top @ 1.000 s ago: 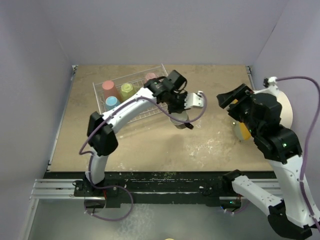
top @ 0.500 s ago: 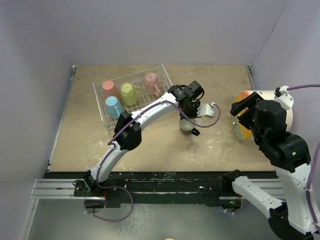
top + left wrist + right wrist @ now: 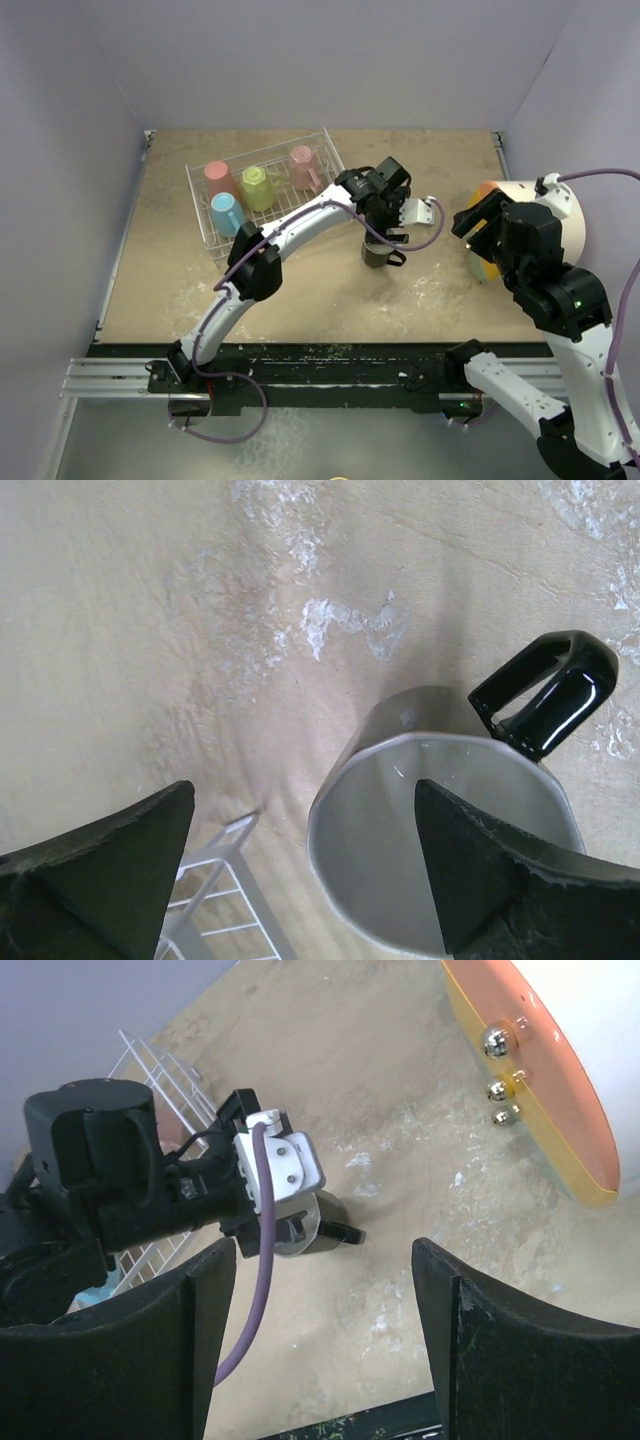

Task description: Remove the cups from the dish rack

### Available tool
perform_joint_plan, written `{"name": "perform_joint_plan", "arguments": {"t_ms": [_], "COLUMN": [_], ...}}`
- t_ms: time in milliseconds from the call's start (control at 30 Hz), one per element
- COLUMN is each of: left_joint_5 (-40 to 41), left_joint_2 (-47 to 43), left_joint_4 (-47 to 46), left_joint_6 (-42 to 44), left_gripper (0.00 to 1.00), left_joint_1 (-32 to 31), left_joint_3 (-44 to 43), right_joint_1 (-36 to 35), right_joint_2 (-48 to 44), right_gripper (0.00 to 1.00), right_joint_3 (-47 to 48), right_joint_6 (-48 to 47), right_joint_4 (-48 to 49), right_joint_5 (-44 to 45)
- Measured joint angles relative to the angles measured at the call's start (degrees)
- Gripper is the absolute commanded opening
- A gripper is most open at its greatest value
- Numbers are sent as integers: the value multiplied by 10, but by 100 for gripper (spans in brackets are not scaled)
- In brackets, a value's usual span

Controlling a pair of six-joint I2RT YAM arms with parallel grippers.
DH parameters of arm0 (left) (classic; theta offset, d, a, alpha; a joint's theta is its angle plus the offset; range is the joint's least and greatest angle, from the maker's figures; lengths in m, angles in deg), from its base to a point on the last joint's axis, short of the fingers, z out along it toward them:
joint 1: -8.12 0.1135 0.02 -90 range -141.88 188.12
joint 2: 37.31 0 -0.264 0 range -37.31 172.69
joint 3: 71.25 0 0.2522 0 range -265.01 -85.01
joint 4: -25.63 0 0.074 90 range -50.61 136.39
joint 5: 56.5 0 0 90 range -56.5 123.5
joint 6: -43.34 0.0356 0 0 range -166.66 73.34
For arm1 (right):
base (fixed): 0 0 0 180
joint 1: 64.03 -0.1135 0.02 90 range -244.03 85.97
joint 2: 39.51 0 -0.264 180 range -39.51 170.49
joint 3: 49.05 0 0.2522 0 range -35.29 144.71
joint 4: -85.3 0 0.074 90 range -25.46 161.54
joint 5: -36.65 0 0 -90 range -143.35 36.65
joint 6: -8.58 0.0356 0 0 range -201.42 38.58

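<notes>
The black cup (image 3: 378, 255) stands upright on the table right of the dish rack (image 3: 290, 216), its handle (image 3: 545, 695) and pale inside (image 3: 440, 850) plain in the left wrist view. My left gripper (image 3: 384, 232) (image 3: 302, 790) hangs open right over it, one finger inside the rim and the other outside, gripping nothing. In the rack lie the coral-red cup (image 3: 216, 178), yellow-green cup (image 3: 257, 185), light pink cup (image 3: 303, 165) and light blue cup (image 3: 226, 212). My right gripper (image 3: 472, 215) (image 3: 322, 1250) is open and empty, off to the right, facing the black cup (image 3: 310, 1232).
A big cream cylinder (image 3: 550, 210) with an orange-yellow face (image 3: 540, 1080) lies at the right edge beside my right arm. A corner of the rack (image 3: 215, 900) shows just left of the black cup. Purple walls close in the table on three sides.
My left gripper carried the black cup right, set it on the table and opened. The right arm shifted slightly beside the cylinder.
</notes>
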Motion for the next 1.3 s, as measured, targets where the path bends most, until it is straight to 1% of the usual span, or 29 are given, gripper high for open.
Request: {"name": "perform_joint_plan", "arguments": {"t_ms": [33,167,333,400,500,600,667,733,900,1000,1067,1200,1300], "left_joint_5": [2,10,6,3,-2,2,9,14,3,-13,-17,-29,-43], "left_joint_2": [-3,-40,-142,-195,-285,-374,-441,-493,-572,-592,-593,-586,-582], "left_joint_4": [0,4,18,25,33,28,20,17,7,-15,-34,-64,-81], "left_joint_6": [0,-11,-39,-53,-80,-103,-115,-124,-149,-165,-173,-191,-205], "left_gripper": [100,99,99,99,99,99,99,99,99,99,100,99,99], "left_joint_1": [0,3,27,49,100,160,203,234,310,367,392,408,408], "left_joint_3": [0,10,33,42,73,132,202,264,377,426,451,481,489], "right_joint_1": [0,0,0,0,0,-2,-12,-38,-113,-134,-137,-135,-133], "right_joint_2": [1,13,45,62,93,137,182,240,411,501,550,655,720], "right_gripper": [75,77,80,82,86,87,88,88,87,87,87,87,86], "right_joint_3": [0,0,1,1,2,2,3,14,105,175,213,300,338], "right_joint_6": [-2,-17,-57,-77,-105,-130,-147,-163,-201,-221,-235,-266,-286], "right_joint_4": [0,8,31,48,91,145,188,224,265,282,289,293,298], "right_joint_5": [-1,-9,-14,-14,-29,-62,-80,-84,-102,-120,-129,-133,-135]}}
